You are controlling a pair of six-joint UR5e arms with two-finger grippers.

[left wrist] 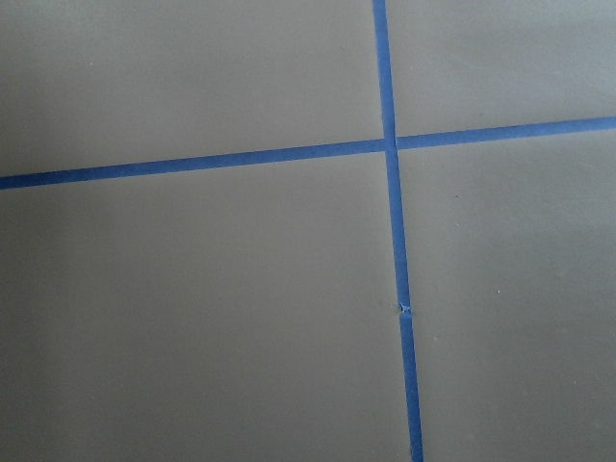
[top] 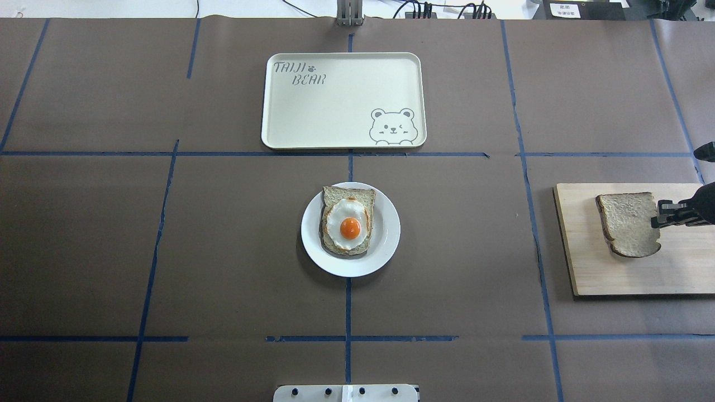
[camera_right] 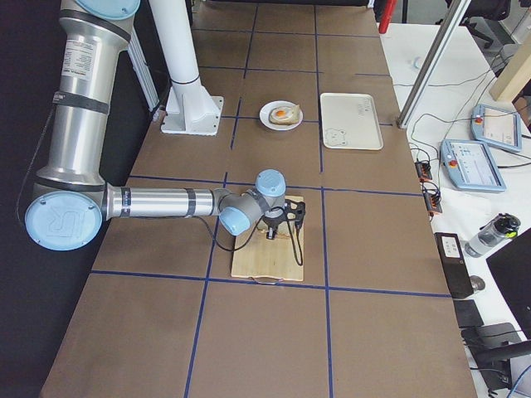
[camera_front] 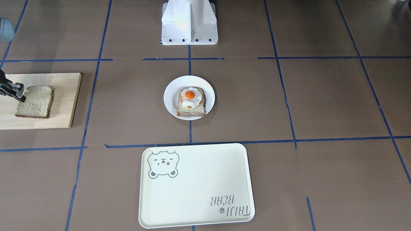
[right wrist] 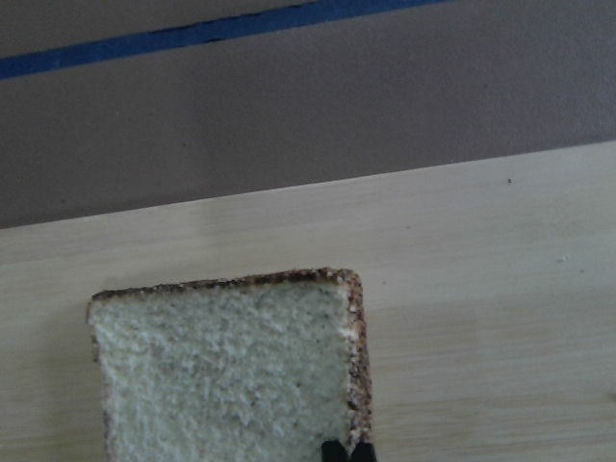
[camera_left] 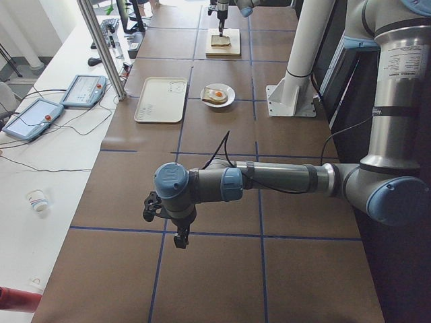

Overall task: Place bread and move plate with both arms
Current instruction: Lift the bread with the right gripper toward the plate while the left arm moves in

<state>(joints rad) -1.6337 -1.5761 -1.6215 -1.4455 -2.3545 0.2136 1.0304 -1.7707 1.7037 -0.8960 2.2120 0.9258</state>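
The plain bread (top: 625, 222) lies flat on a wooden board (top: 614, 276) at the table's right end. It also shows in the front view (camera_front: 34, 102) and the right wrist view (right wrist: 226, 371). My right gripper (top: 659, 215) is at the slice's right edge, near the middle. Its fingertips (right wrist: 333, 450) stand close together, pinching the crust. The white plate (top: 386, 245) sits mid-table and carries an egg-topped slice (top: 349, 224). My left gripper (camera_left: 180, 239) hangs over bare table far to the left, seen only in the exterior left view. I cannot tell if it is open or shut.
A cream bear tray (top: 335, 106) lies beyond the plate, on the far side from the robot. The white pedestal (camera_front: 189, 25) stands at the robot's side of the table. Blue tape lines cross the brown table cover.
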